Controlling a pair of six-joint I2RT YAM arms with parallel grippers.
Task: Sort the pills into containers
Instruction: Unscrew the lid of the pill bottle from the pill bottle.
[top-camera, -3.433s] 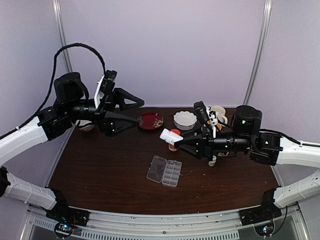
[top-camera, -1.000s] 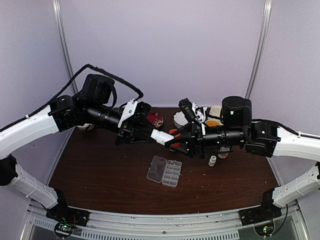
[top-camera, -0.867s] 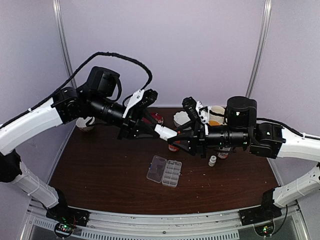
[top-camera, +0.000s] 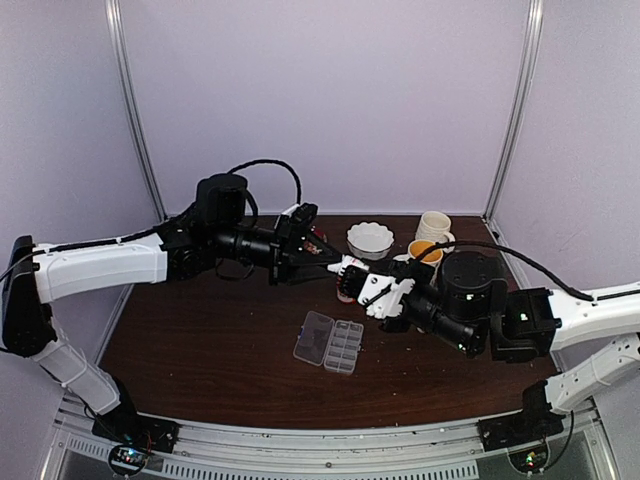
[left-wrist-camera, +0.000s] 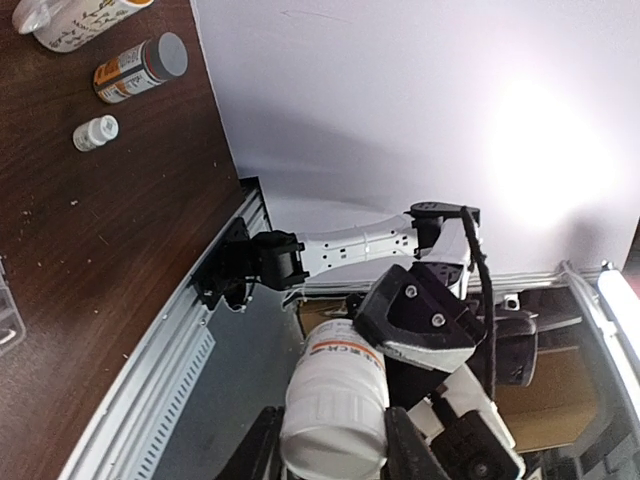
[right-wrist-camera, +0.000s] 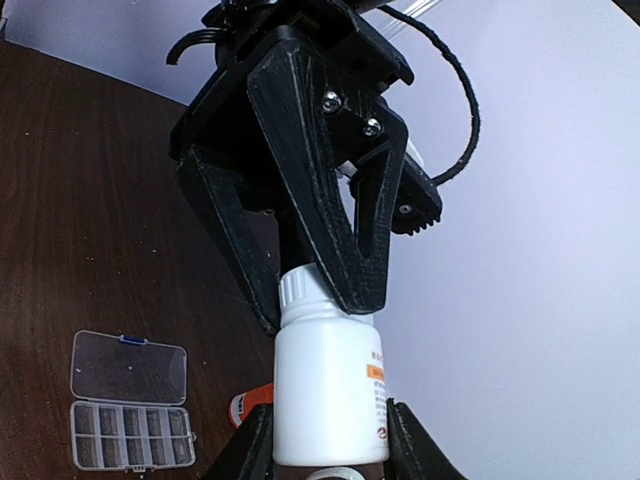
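Note:
A white pill bottle (top-camera: 352, 268) hangs in the air over the back of the table, held from both ends. My left gripper (left-wrist-camera: 335, 440) is shut on its ribbed white cap (right-wrist-camera: 300, 290). My right gripper (right-wrist-camera: 330, 445) is shut on the bottle's body (right-wrist-camera: 330, 385), the orange-print label facing right. The clear pill organizer (top-camera: 328, 341) lies open on the dark table below, lid flat to the left, cells to the right (right-wrist-camera: 130, 437). No pills show in any view.
A white scalloped bowl (top-camera: 370, 238), a cream mug (top-camera: 435, 224) and a mug with yellow contents (top-camera: 424, 250) stand at the back. An orange bottle (right-wrist-camera: 245, 405) lies under the held bottle. Another orange bottle (left-wrist-camera: 140, 65) and a tiny white bottle (left-wrist-camera: 96, 133) stand nearby.
The left arm has dropped and stretched rightward, closing on the bottle's cap. The right arm has pulled lower and nearer. Both grips have held.

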